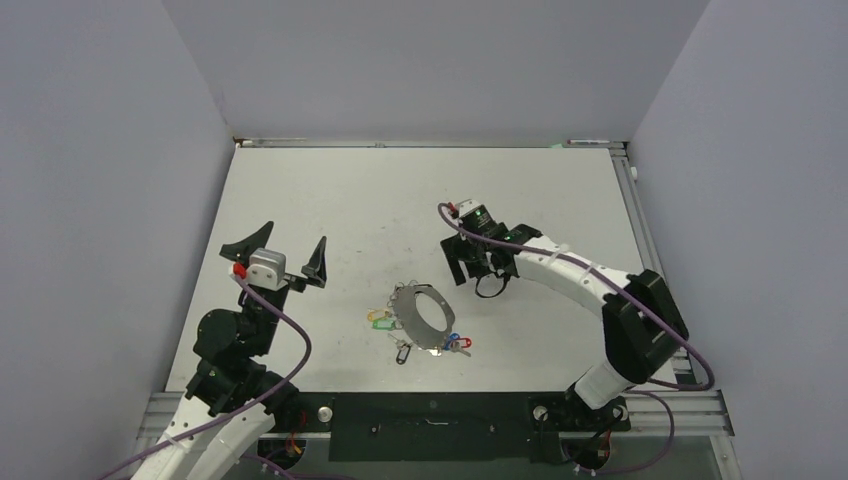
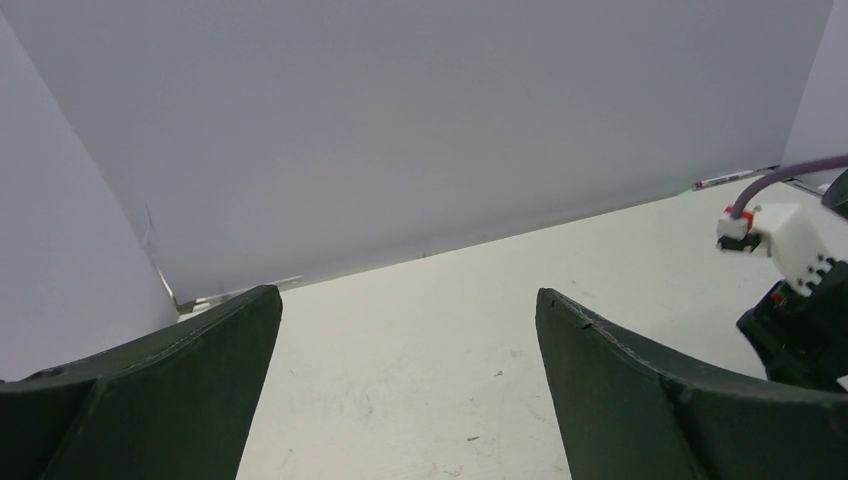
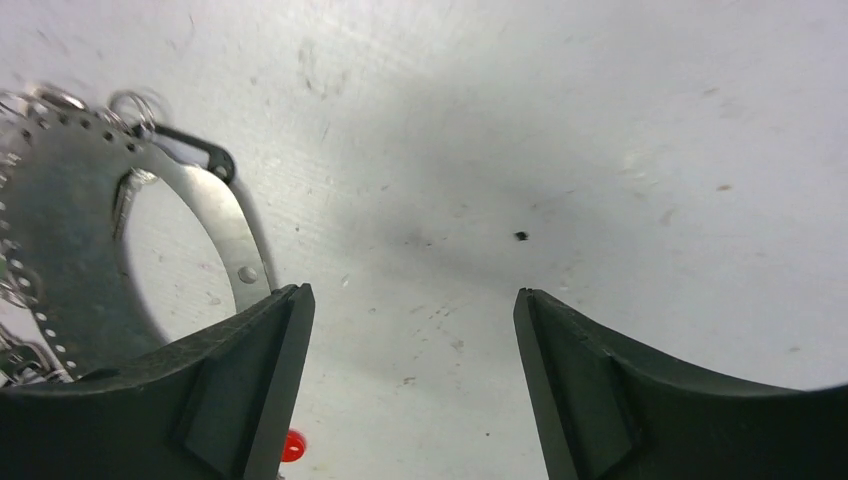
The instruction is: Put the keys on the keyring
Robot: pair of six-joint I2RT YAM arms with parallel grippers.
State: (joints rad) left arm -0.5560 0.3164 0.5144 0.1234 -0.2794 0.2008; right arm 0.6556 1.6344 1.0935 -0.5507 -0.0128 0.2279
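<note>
The keyring (image 1: 407, 313), a flat grey metal hoop, lies on the table near the front middle. Small keys lie around it: yellow and green tags (image 1: 378, 318) to its left, red and blue tags (image 1: 456, 343) at its lower right, a dark key (image 1: 402, 351) below. My right gripper (image 1: 478, 275) is open and empty, just right of and behind the hoop. In the right wrist view the hoop (image 3: 215, 215) sits left of the open gripper (image 3: 410, 293), with a red tag (image 3: 292, 445) by the left finger. My left gripper (image 1: 293, 242) is open and empty, raised left of the hoop.
The left wrist view shows the open left gripper (image 2: 407, 293) over bare table, with the right arm's wrist (image 2: 790, 250) at the right edge. Grey walls enclose the table on three sides. A metal rail (image 1: 640, 215) runs along the right edge.
</note>
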